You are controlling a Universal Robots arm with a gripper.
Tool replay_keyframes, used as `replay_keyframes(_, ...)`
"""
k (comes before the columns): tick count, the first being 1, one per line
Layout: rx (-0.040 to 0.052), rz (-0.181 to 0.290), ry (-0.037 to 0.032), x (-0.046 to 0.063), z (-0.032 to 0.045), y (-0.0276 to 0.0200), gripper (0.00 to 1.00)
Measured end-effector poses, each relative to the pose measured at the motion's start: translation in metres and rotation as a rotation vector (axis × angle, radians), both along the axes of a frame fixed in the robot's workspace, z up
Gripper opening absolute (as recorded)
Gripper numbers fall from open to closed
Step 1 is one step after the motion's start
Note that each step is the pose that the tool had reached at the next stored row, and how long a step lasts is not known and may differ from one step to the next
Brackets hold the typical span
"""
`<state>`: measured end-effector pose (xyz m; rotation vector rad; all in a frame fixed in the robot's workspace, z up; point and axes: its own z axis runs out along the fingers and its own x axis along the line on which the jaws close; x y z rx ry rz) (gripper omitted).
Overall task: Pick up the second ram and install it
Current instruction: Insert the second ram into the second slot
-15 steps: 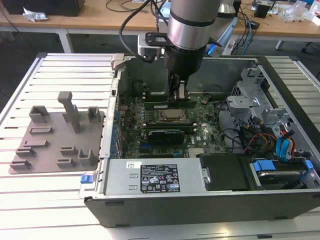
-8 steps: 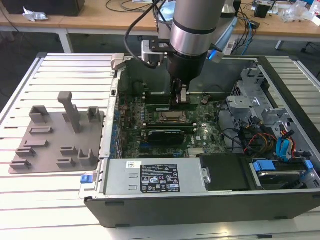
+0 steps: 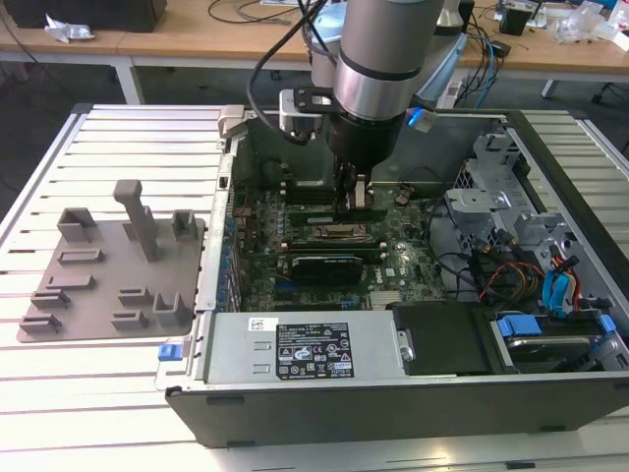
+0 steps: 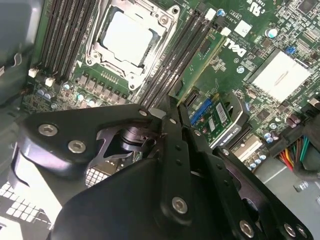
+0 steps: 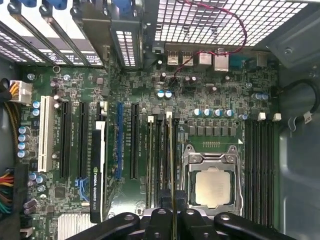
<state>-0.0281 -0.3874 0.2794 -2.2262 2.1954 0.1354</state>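
Second ram (image 5: pixel 173 165) edge-on over slots beside CPU socket (image 5: pixel 214 185) — gripper (image 5: pixel 173 212) clamping it

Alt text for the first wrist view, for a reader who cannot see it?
The gripper holds the second ram edge-on over the memory slots beside the CPU socket on the motherboard. A graphics card sits further along.
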Motion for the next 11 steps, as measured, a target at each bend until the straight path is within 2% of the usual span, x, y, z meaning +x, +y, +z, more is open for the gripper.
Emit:
replay_keyframes(3,-0.0001,0.000,0.0000,0.000,-0.0038,0.0008,0.13)
replay_keyframes(6,0.0002,0.000,-0.0001,0.000,-0.0109,0.0080,0.13)
replay_keyframes(9,-0.0012,-0.026,0.0001,0.000,-0.0169,0.0078,0.13)
replay_keyframes(10,-0.0014,-0.035,0.0000,0.000,-0.0180,0.0066,0.13)
replay_keyframes(11,-0.0018,-0.036,0.0000,0.000,-0.0190,0.0024,0.13)
